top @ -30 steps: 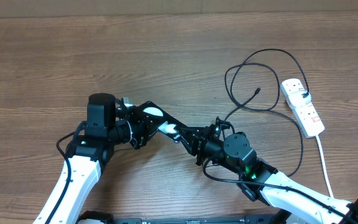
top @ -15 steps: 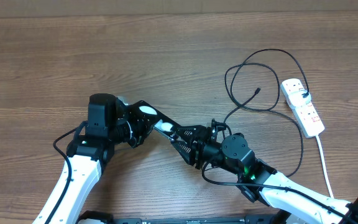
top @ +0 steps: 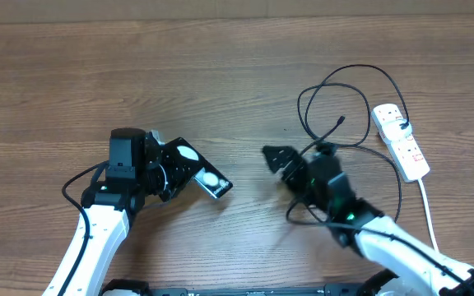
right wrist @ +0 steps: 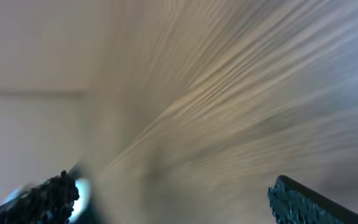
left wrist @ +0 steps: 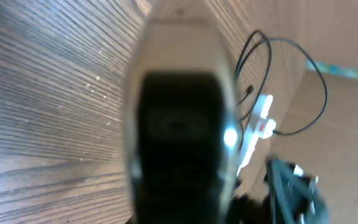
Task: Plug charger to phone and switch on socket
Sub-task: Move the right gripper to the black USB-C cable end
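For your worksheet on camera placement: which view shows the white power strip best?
Overhead: the power strip lies whole and sharp, red switches visible. Left wrist: small and blurred. Right wrist: not shown.

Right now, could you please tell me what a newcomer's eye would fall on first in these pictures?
The black phone stands out first, clamped in the left hand, left of the middle of the table. To its right the right hand stands open and empty, apart from the phone. At the far right lies the white socket, the charger looped beside it, its plug tip free.
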Tool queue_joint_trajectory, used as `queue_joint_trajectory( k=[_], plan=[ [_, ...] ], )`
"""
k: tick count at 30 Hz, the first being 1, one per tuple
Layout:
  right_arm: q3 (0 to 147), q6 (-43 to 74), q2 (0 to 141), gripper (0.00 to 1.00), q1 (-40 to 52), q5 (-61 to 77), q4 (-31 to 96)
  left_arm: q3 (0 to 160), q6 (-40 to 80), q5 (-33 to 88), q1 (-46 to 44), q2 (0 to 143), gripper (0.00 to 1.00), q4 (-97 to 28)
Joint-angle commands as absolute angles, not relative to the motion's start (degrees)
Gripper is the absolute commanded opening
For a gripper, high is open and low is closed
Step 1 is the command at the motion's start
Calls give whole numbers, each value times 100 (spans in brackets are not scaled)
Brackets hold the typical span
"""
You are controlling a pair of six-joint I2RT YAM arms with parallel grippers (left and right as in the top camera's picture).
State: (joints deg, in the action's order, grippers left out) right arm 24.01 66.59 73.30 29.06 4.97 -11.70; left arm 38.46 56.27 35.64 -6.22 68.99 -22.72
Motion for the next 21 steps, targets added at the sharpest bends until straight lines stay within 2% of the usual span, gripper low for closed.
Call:
queue_joint_trajectory(
  k=[1, 5, 9, 14, 21],
  plan=[
    [3046, 5168, 7279, 98, 2279, 366, -587, 3868, 5227, 4202, -591, 7000, 4, -2108],
    [3837, 4344, 7389, 81, 1551, 113, 681, 3868, 5273, 4856, -591, 7277, 4, -1730],
    [4482, 3900, 7872, 60, 1092, -244, 1302, 3868, 5273, 5406, -591, 7771, 4, -1190],
    [5201, 3697, 8925, 57, 884, -676, 1509, 3872, 5273, 5916, -591, 8226, 4, -696],
    [6200, 3704, 10495, 56, 875, -1315, 1769, 3872, 5271, 6014, -591, 8287, 4, -661]
  ],
)
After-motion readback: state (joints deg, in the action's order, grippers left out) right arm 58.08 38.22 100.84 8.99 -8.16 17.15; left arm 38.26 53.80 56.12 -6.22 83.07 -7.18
